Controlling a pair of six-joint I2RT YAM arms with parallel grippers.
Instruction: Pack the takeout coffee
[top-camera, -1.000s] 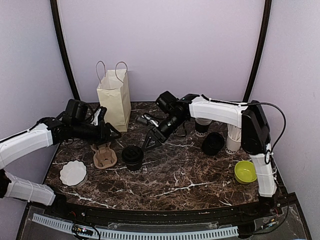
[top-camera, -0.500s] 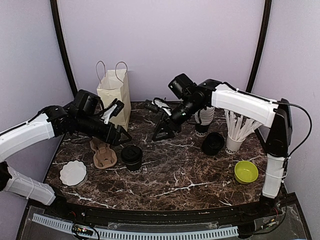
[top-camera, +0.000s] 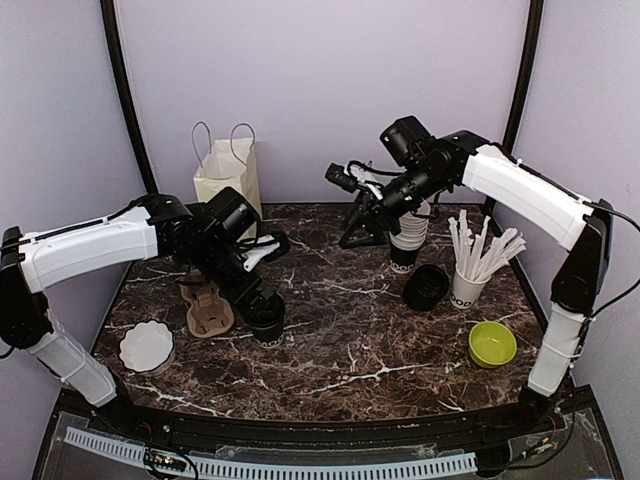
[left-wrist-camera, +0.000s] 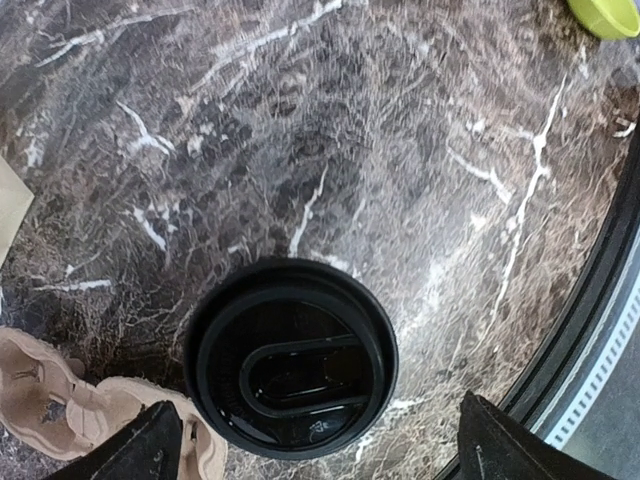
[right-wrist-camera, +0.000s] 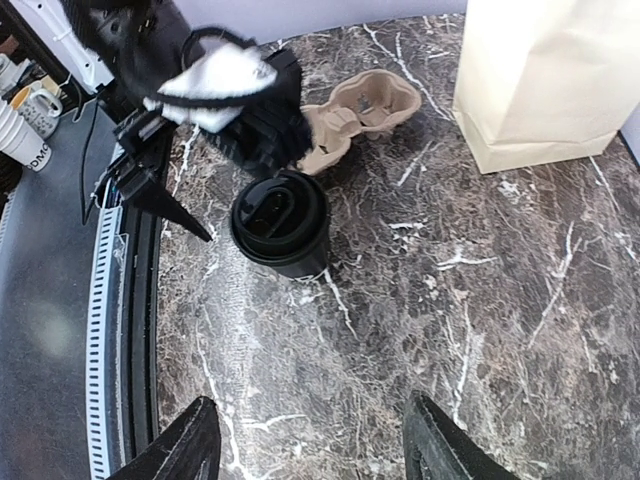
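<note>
Left gripper (left-wrist-camera: 320, 445) spread wide over lidded cup (left-wrist-camera: 290, 370).
Centre jaws at its 9 and 3, drop below the rim, squeeze gently; right gripper (right-wrist-camera: 315, 440) apart, empty.

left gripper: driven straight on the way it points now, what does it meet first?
The black lid of the takeout cup. The left gripper points down at it, jaws open to either side of the lid. How far above it is unclear. The cardboard carrier lies close by one finger.
</note>
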